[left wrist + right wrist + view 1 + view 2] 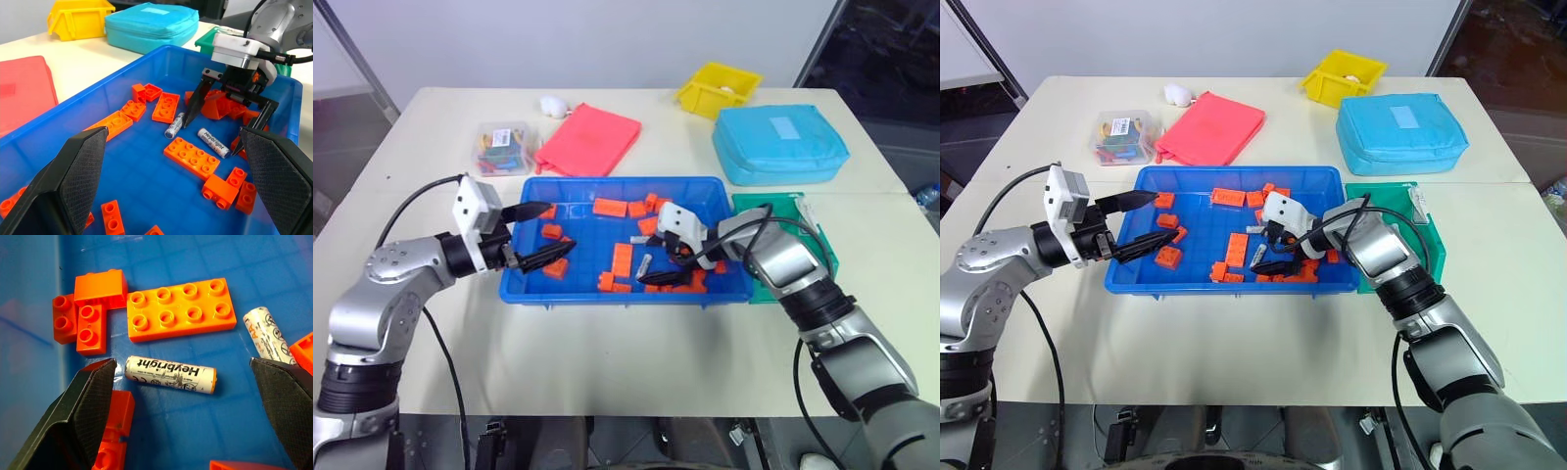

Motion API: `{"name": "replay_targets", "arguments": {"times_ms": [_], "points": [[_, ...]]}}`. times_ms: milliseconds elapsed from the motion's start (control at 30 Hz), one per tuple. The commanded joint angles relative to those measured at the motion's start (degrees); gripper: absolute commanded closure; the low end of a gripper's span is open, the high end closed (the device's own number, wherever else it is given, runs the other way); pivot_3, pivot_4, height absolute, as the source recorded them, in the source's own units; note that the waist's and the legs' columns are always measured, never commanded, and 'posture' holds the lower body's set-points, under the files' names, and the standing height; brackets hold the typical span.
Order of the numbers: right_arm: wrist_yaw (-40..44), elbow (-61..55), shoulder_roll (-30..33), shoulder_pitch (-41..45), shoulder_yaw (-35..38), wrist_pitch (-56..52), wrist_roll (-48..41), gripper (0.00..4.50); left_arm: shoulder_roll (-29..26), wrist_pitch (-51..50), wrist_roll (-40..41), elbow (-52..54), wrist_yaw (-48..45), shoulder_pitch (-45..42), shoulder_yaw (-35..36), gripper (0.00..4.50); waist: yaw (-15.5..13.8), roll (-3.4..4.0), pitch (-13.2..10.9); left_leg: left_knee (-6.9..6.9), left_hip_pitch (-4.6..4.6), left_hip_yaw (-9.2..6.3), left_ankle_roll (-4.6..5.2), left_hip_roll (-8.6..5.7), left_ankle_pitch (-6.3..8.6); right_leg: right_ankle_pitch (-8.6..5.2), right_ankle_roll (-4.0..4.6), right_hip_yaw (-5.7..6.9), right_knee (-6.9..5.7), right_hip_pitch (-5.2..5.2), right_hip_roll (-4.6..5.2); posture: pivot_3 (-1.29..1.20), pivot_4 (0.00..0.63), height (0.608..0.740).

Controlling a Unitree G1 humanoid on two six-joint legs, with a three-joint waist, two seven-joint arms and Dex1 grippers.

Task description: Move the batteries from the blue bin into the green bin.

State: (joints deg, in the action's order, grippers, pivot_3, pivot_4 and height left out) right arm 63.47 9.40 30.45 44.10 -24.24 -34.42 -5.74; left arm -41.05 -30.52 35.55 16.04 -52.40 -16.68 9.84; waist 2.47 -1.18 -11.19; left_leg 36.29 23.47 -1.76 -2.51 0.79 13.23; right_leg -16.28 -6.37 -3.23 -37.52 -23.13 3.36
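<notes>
Two batteries lie on the floor of the blue bin (533,294): slim white cylinders with black print. One battery (170,374) lies flat on its side, the word "Heybright" along it; the second battery (174,126) sits close by, angled away from the first. Orange bricks (190,156) are scattered all around them, a long flat one just beside the printed battery and a heap of others under and behind the right hand. The right hand (223,119) is down inside the bin, fingers spread wide, tilted down over the floor; the printed battery lies between its two fingertips, one tip close to one end and the other well off the far end, neither touching it. The second battery rests just by one fingertip. The left hand (540,233) hovers over the bin's left end, fingers also spread, holding nothing, well apart from both batteries. On the bench beyond the right edge sits the green bin (1427,227), partly behind the right arm. Farther back are a light-blue case (780,144), a yellow bin (718,88), a red pouch (589,139) and a clear box (505,147) of small colourful items.
</notes>
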Motion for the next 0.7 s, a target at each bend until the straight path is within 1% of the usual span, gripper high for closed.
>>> {"name": "replay_targets", "arguments": {"times_ms": [33,133,167,233,333,367,700], "points": [[-0.1,1.6,-1.1,0.4,-2.3,-0.4,2.3,0.02,0.0,0.9,0.3,1.3,0.2,-0.6,0.9,0.0,0.0,0.0,0.0,0.0,0.0,0.0,0.0,0.0,0.0,0.0,0.0,0.0,0.0,0.0,0.0,0.0,0.15,0.74],[0.4,1.8,-1.7,0.9,-3.4,-1.3,3.0,0.02,0.2,1.0,0.4,1.5,0.7,-0.4,1.2,0.0,0.0,0.0,0.0,0.0,0.0,0.0,0.0,0.0,0.0,0.0,0.0,0.0,0.0,0.0,0.0,0.0,0.15,0.74],[0.7,1.8,-1.7,1.0,-3.8,-1.4,3.3,0.26,0.4,1.1,0.4,1.6,1.0,-0.3,1.3,0.0,0.0,0.0,0.0,0.0,0.0,0.0,0.0,0.0,0.0,0.0,0.0,0.0,0.0,0.0,0.0,0.0,0.15,0.74],[0.9,2.0,-1.9,1.0,-3.9,-1.5,3.7,0.79,0.6,1.1,0.5,1.8,1.3,-0.2,1.4,0.0,0.0,-0.01,0.0,0.0,-0.01,0.0,0.0,0.0,0.0,0.0,0.0,0.0,0.0,0.0,0.0,0.0,0.15,0.74],[1.2,2.2,-1.8,1.0,-3.9,-1.3,4.3,2.18,0.8,1.3,0.5,1.9,1.5,0.0,1.6,0.0,0.0,-0.02,0.0,0.01,-0.01,0.0,0.0,0.0,0.0,0.0,0.0,0.0,0.0,0.02,0.0,0.0,0.15,0.74],[1.1,2.3,-1.8,1.1,-3.8,-1.3,4.5,2.25,0.9,1.4,0.5,1.8,1.6,0.1,1.6,0.0,0.0,-0.02,0.0,0.01,-0.01,-0.01,0.0,0.0,0.0,0.0,0.0,0.0,0.0,0.02,0.0,0.0,0.15,0.74],[0.5,1.8,-1.9,1.4,-2.5,-1.4,4.8,2.25,1.2,2.3,0.2,1.5,1.9,0.3,1.5,0.0,0.0,-0.02,0.0,0.01,-0.02,-0.01,0.0,0.0,0.0,0.0,0.0,0.0,0.0,0.02,0.0,0.0,0.15,0.74]]}}
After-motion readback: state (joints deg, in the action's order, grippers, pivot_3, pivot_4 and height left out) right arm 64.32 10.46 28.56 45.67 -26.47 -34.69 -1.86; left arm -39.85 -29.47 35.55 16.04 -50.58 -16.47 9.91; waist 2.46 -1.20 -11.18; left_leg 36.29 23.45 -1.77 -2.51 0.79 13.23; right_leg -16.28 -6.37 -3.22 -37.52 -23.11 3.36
